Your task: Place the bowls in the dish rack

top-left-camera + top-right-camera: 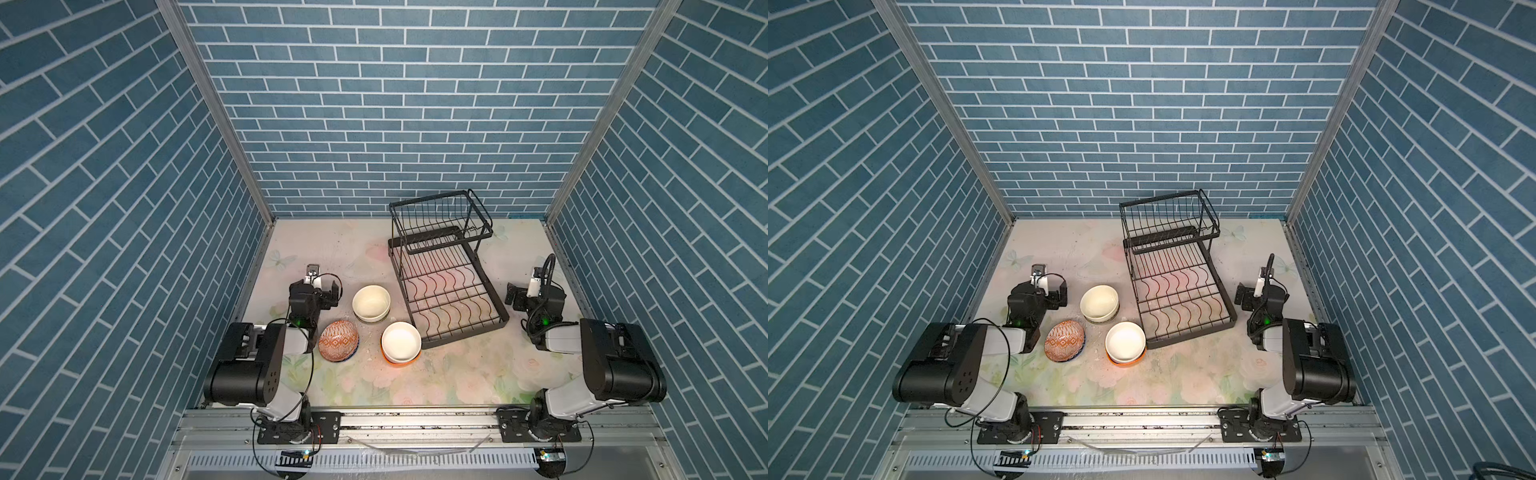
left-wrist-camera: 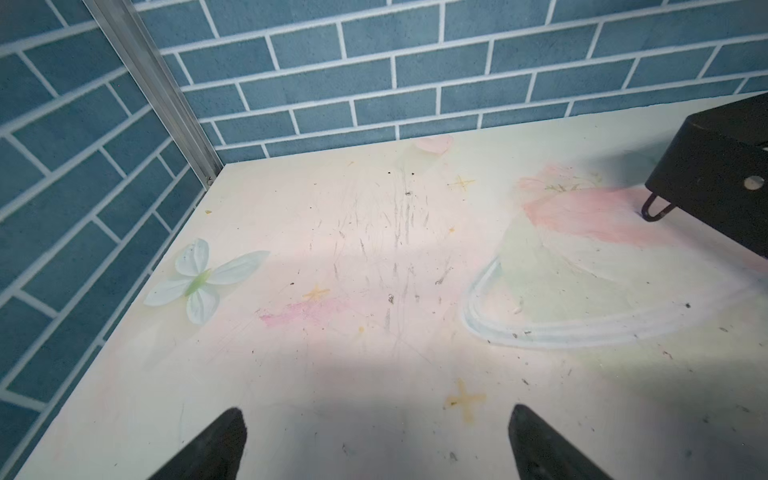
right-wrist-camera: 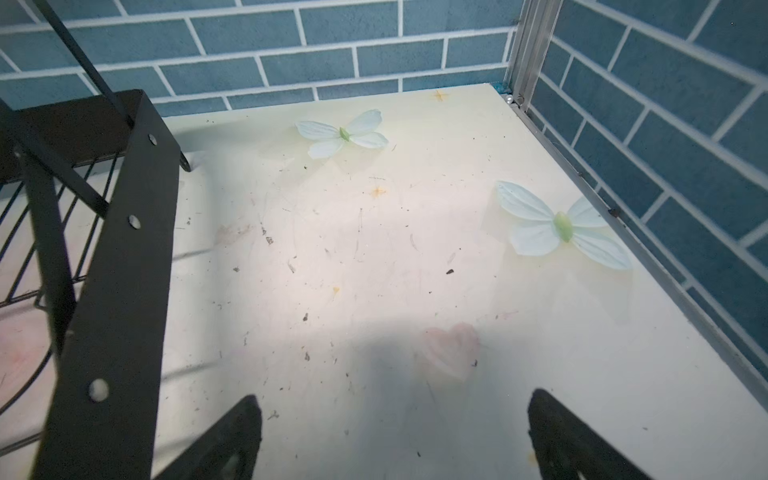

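Nothing is loaded yet, by the look of it: the dish rack [image 1: 446, 282] stands bare in both top views, its flat base with curved divider wires and its raised basket at the far end both holding nothing; all the bowls sit on the table [image 1: 457, 374] just to the left of the rack, in three small stacks; the cream stack [image 1: 371, 302] lies near the rack's left side, the white bowl nested on an orange one [image 1: 401, 343] sits almost against the rack's near left corner, and the orange patterned bowl [image 1: 338, 341], tilted on a darker one beneath, lies further left of that; how many bowls each stack holds cannot be told; so the whole job is left, each bowl to be lifted and set among the wires. The left gripper [image 2: 376, 444] hovers left of the cream stack, jaws spread wide with only bare table between them; the right gripper [image 3: 395, 436] hangs just to the right of the rack, jaws likewise spread and holding nothing. The table is a pale sheet printed with faded flowers and butterflies [image 3: 561, 226], scuffed and speckled with dark crumbs; walls of blue brick pattern [image 1: 395, 104] close in three sides beyond the rack, joined by metal corner posts.
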